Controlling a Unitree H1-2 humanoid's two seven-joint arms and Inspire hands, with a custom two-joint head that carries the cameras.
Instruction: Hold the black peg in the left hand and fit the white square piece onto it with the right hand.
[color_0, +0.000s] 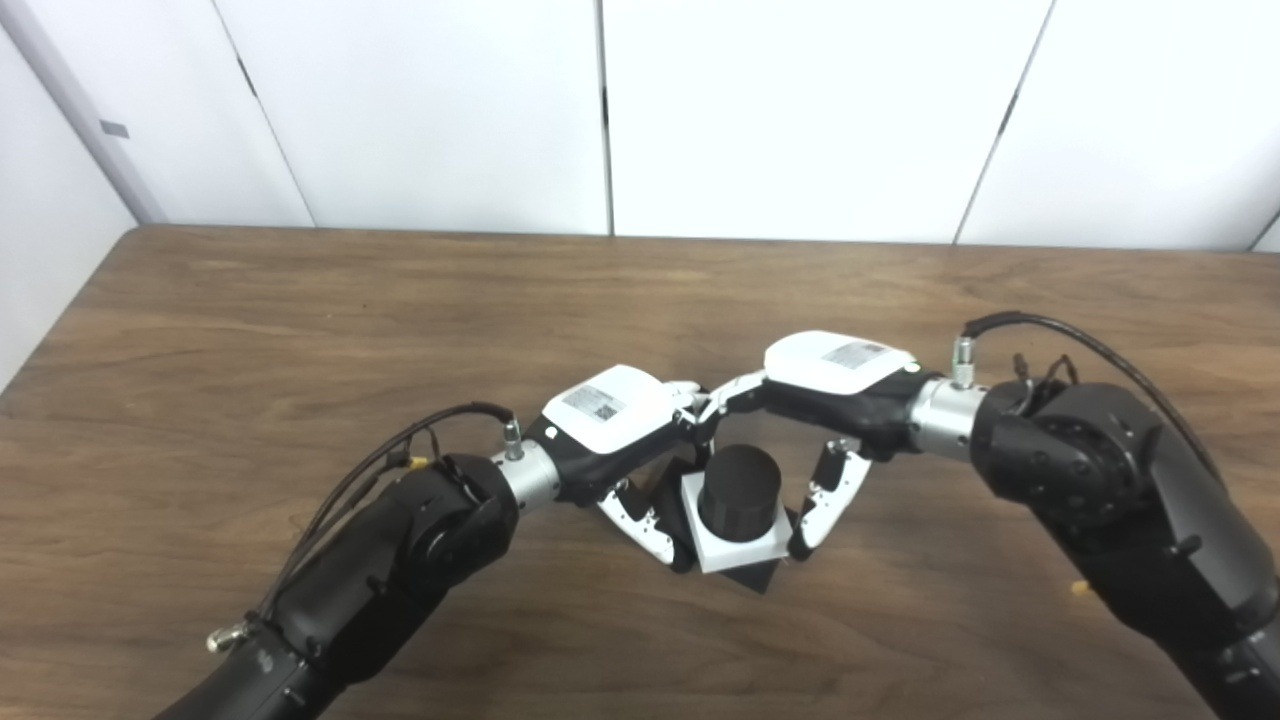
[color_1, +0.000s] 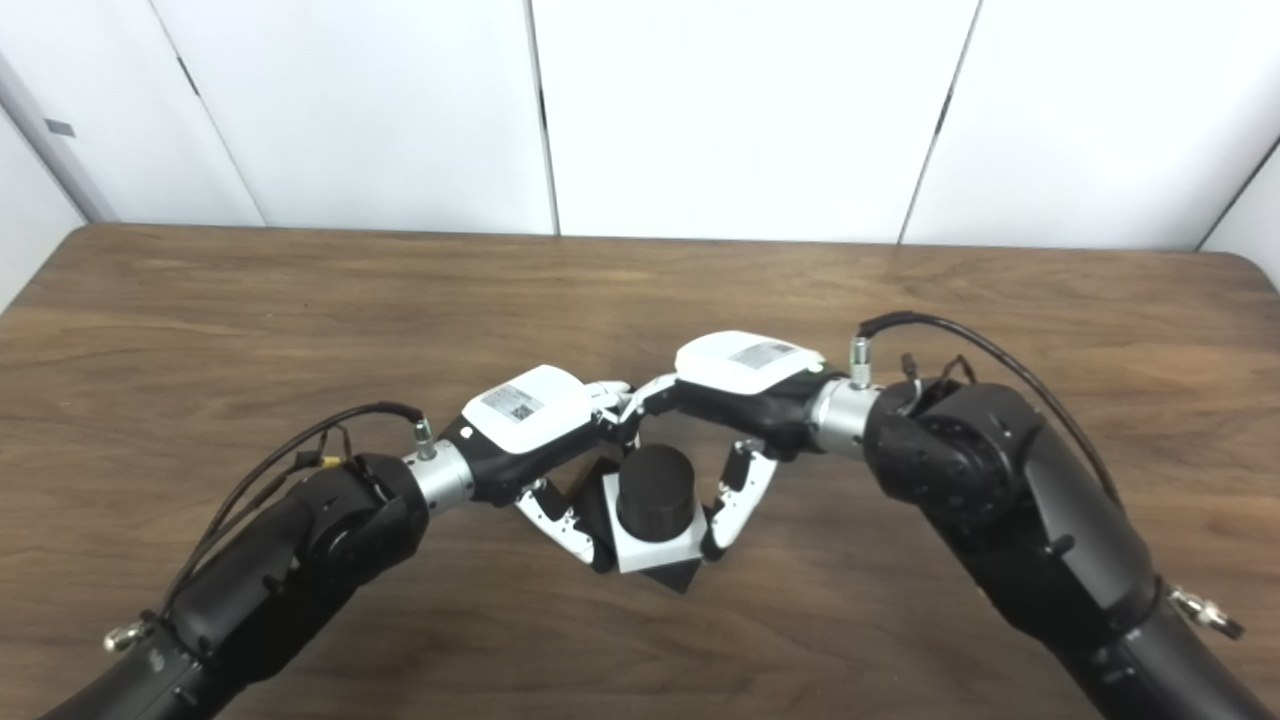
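The black peg (color_0: 740, 488) is a short round cylinder standing upright at the table's middle. The white square piece (color_0: 733, 556) sits around it, low on the cylinder, with a corner of the peg's black base (color_0: 757, 578) showing beneath. My left hand (color_0: 612, 425) comes in from the left, and its fingers (color_0: 640, 522) close on the base's left side. From the right, my right hand (color_0: 838, 378) has its thumb (color_0: 820, 505) pressed on the white piece's right edge. The two hands touch above the peg, and their thumbs are in plain view on either side of it.
The brown wooden table (color_0: 300, 330) spreads wide on all sides of the hands. White wall panels (color_0: 780, 110) stand behind its far edge. Both black forearms with loose cables (color_0: 1090, 350) fill the lower corners.
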